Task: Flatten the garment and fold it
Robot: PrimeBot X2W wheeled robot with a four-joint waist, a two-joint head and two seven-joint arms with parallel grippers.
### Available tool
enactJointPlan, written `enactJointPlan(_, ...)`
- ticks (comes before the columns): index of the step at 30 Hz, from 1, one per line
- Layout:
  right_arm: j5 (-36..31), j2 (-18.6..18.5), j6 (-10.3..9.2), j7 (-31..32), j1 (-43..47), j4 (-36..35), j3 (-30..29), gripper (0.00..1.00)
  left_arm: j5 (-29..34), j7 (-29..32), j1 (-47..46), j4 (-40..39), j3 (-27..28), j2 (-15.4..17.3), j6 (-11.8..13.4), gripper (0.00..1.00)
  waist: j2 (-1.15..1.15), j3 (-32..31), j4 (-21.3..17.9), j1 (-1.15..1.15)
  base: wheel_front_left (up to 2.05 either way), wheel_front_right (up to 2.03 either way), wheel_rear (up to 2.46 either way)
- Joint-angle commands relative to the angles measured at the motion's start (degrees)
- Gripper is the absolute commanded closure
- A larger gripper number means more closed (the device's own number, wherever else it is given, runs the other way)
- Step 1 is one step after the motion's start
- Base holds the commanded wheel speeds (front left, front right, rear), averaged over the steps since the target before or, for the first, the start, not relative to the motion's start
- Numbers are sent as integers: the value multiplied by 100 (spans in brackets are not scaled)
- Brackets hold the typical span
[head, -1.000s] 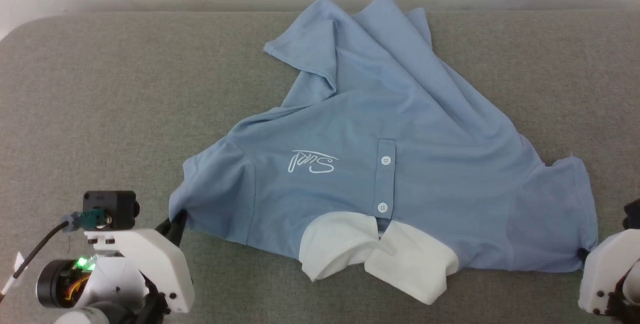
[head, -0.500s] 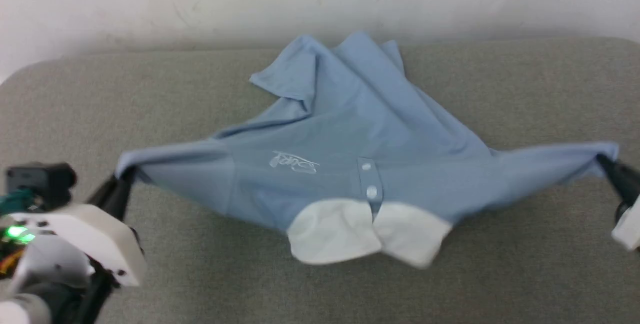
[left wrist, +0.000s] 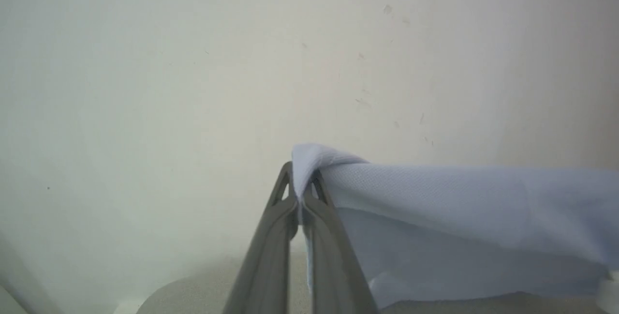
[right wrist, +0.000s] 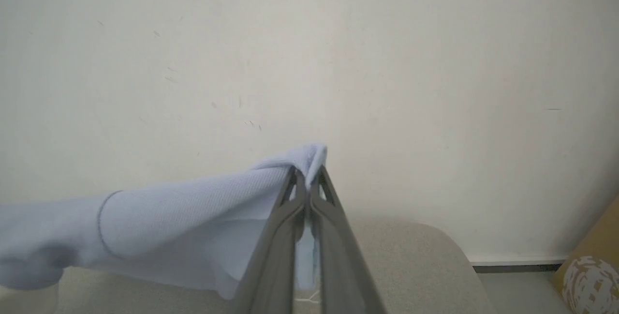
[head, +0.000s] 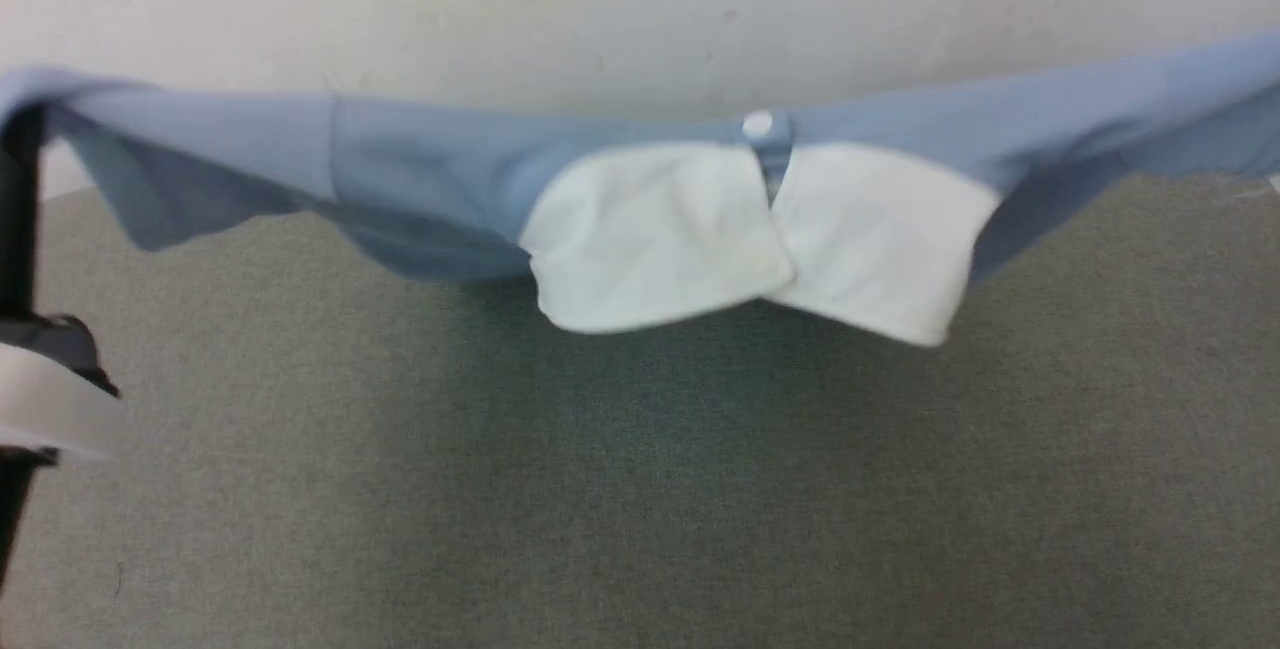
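The garment [head: 450, 169], a light blue polo shirt, hangs stretched in a wide band above the grey padded table [head: 640, 489]. Its white collar [head: 660, 239] droops toward me at the middle, with one placket button [head: 758, 124] above it. In the left wrist view my left gripper [left wrist: 301, 186] is shut on the edge of one sleeve [left wrist: 435, 193]. One of its dark fingers [head: 18, 209] stands at the head view's left edge. My right gripper [right wrist: 307, 178] is shut on the other sleeve's edge [right wrist: 193, 207]. The shirt's body behind the collar is hidden.
A pale wall [head: 600, 9] rises right behind the table. In the right wrist view the table's rounded corner [right wrist: 435, 256] ends near a baseboard, with a brown patterned object [right wrist: 592, 270] at the lower right.
Both grippers have risen and spread apart, lifting the garment off the table and pulling it taut by the sleeves. The head camera has tilted up toward the wall.
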Motion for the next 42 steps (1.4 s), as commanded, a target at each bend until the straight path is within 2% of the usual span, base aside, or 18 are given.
enactJointPlan(1, 62, -117, -4, -123, -250, 4, 56, 100, 52, -70, -205, -83, 103, 88, 7, 100, 0, 12, -42, 0, 0, 0, 0)
enactJointPlan(7, 205, -490, -4, -317, -1116, 241, 379, 100, -39, -214, -945, -60, 140, 260, -87, 100, 0, 200, -141, 0, 0, 0, 0)
enactJointPlan(12, 108, -762, -4, -577, -1708, 459, 739, 100, -256, -290, -1689, 419, -11, 320, -233, 100, 0, 477, -177, 0, 0, 0, 0)
enactJointPlan(13, -8, -897, -4, -761, -2020, 646, 996, 100, -296, -350, -2125, 753, -75, 384, -312, 100, 0, 680, -211, 0, 0, 0, 0)
enactJointPlan(17, -96, -863, -4, -970, -2824, 1195, 1414, 100, -267, -548, -3050, 1560, -238, 543, -516, 100, 0, 1138, -314, 0, 0, 0, 0)
enactJointPlan(18, -96, -863, -4, -970, -2824, 1195, 1414, 100, -267, -548, -3050, 1560, -238, 543, -516, 100, 0, 1138, -314, 0, 0, 0, 0)
enactJointPlan(21, -405, -941, -4, -1199, -3565, 1674, 1768, 100, -170, -767, -3846, 2207, -390, 675, -700, 100, 0, 1512, -372, 0, 0, 0, 0)
enactJointPlan(27, -783, -746, -4, -1872, -4943, 2743, 2287, 100, 143, -1243, -5338, 3473, -737, 799, -955, 100, 0, 2106, -469, 0, 0, 0, 0)
enactJointPlan(30, -862, -668, -4, -2214, -5445, 3210, 2431, 100, 265, -1470, -5977, 3977, -903, 755, -1026, 100, 0, 2355, -457, 0, 0, 0, 0)
enactJointPlan(36, -925, -562, -4, -2652, -5952, 3999, 2740, 100, 405, -1870, -6764, 4822, -1204, 552, -1137, 100, 0, 2712, -414, 0, 0, 0, 0)
enactJointPlan(42, -808, -493, -4, -2950, -5823, 4469, 3077, 100, 423, -2116, -6734, 5364, -1435, 382, -1233, 100, 0, 2846, -329, 0, 0, 0, 0)
